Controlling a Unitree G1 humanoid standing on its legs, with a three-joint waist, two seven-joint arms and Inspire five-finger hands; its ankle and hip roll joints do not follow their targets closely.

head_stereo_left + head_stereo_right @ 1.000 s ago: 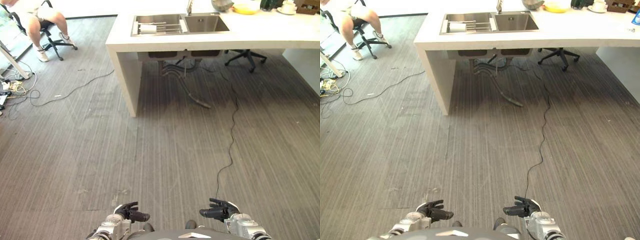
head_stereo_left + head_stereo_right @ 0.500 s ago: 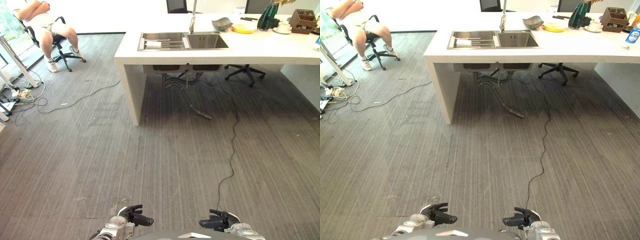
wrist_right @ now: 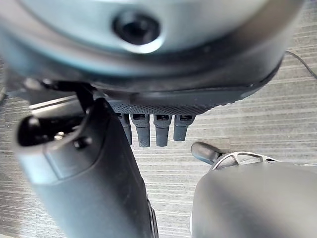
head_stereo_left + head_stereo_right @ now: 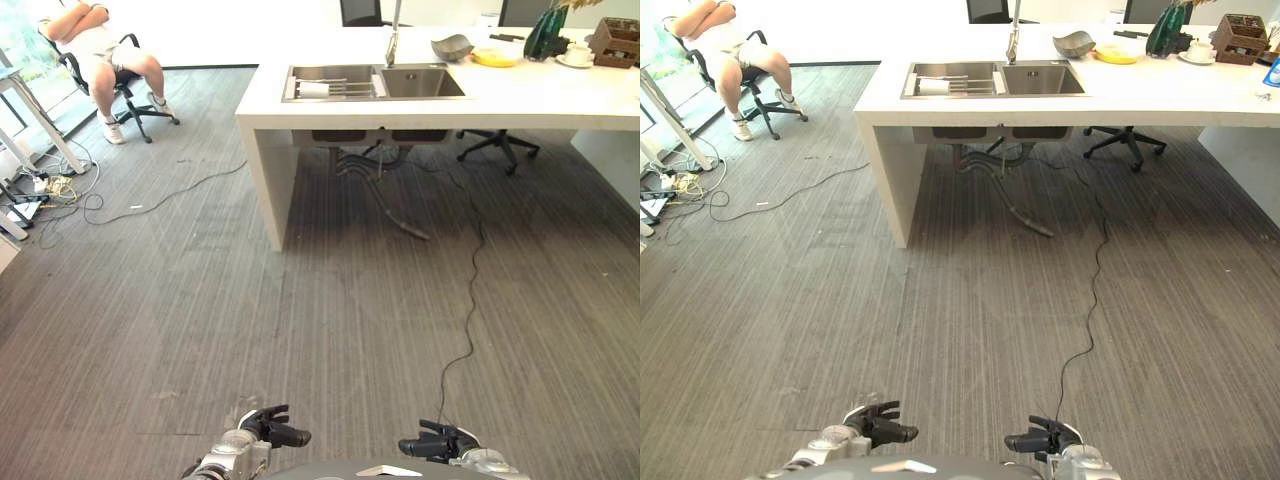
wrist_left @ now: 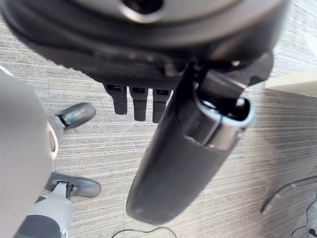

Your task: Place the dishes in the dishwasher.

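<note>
Far ahead stands a white counter [image 4: 560, 95] with a steel double sink [image 4: 375, 82]. A white cylindrical object [image 4: 313, 89] lies on the rack in the sink's left basin. On the counter past the sink sit a grey bowl [image 4: 452, 46], a yellow dish [image 4: 492, 58] and a cup on a saucer [image 4: 578, 55]. My left hand [image 4: 268, 432] and right hand [image 4: 436, 444] hang low over the floor, well short of the counter. Both are open and hold nothing, as the left hand [image 5: 188, 148] and right hand [image 3: 89, 173] show in their wrist views.
A person sits on an office chair [image 4: 100, 50] at the far left, beside a desk leg and a tangle of floor cables [image 4: 50, 190]. Pipes [image 4: 385, 190] hang under the sink. Another office chair [image 4: 497, 150] stands behind the counter. A wooden box [image 4: 612, 40] sits at the counter's right end.
The camera has tilted up, so more of the counter's far side shows. Both hands stay low, open and empty.
</note>
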